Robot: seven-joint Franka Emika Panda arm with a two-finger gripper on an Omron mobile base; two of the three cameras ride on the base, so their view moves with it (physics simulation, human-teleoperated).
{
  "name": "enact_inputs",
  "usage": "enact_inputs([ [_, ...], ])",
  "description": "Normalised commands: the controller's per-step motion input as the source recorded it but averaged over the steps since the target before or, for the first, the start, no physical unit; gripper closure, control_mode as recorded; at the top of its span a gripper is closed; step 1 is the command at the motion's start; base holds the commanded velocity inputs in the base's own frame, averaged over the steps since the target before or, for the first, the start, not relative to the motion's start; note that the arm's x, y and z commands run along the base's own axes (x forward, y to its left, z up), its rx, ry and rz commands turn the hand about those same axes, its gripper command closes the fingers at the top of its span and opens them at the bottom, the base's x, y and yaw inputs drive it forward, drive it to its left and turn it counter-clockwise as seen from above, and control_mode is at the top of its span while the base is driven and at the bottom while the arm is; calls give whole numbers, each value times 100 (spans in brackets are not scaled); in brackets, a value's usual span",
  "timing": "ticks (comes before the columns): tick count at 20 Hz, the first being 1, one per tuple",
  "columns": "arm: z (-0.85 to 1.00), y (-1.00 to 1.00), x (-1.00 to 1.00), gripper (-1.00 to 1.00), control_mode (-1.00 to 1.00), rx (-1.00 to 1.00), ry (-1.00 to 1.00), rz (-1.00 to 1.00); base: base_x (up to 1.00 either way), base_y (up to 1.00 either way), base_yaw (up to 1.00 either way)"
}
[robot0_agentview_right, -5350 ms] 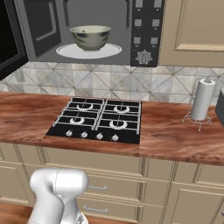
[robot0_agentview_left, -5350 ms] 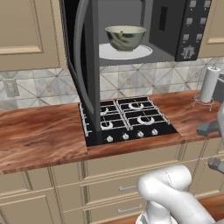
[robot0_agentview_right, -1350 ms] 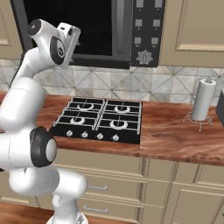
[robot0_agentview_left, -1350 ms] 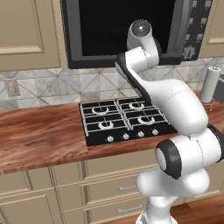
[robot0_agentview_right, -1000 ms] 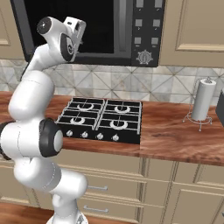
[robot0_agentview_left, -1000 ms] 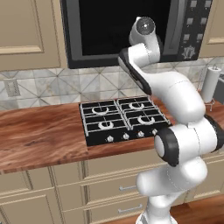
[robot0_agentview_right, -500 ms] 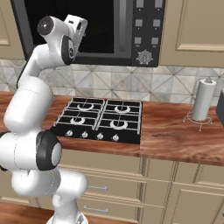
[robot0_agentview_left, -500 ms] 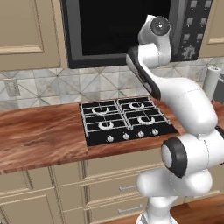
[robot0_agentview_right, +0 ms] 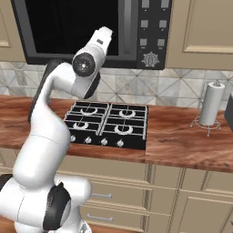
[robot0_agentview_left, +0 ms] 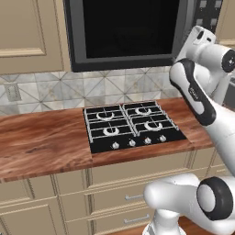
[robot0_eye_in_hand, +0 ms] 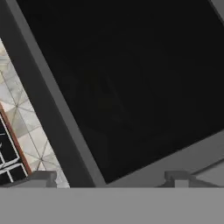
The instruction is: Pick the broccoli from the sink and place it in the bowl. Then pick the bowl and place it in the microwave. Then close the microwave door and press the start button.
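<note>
The microwave door [robot0_agentview_left: 128, 32] is shut, and its dark glass [robot0_eye_in_hand: 131, 78] and grey frame show close up in the hand view. My gripper [robot0_eye_in_hand: 109, 179] is open just in front of the door, fingertips [robot0_eye_in_hand: 41, 177] wide apart with nothing between them. My hand [robot0_agentview_right: 103, 35] is raised at the door's right part, left of the button panel [robot0_agentview_right: 152, 32], and it covers the lower part of the panel [robot0_agentview_left: 204, 9] in the left base view. The bowl and the broccoli are hidden behind the shut door. The sink is out of view.
A black four-burner cooktop [robot0_agentview_left: 131, 128] lies in the wooden counter [robot0_agentview_left: 41, 142] under the microwave. A paper towel roll [robot0_agentview_right: 211, 104] stands on the counter at the right. Beige cabinets flank the microwave, and a tiled backsplash [robot0_agentview_right: 173, 86] runs behind.
The microwave door, open over five seconds ago with the bowl inside, is shut. Over the last second my hand has moved right along the door towards the panel and the jaws have spread wide.
</note>
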Motion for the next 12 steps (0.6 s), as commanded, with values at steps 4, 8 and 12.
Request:
enact_inputs([
  [4, 27, -100, 0, -100, -100, 11, -19, 22, 0, 0, 0],
  [8, 28, -76, 7, -100, -100, 8, -7, 13, 0, 0, 0],
  [12, 1, -57, 17, -100, -100, 3, 0, 3, 0, 0, 0],
])
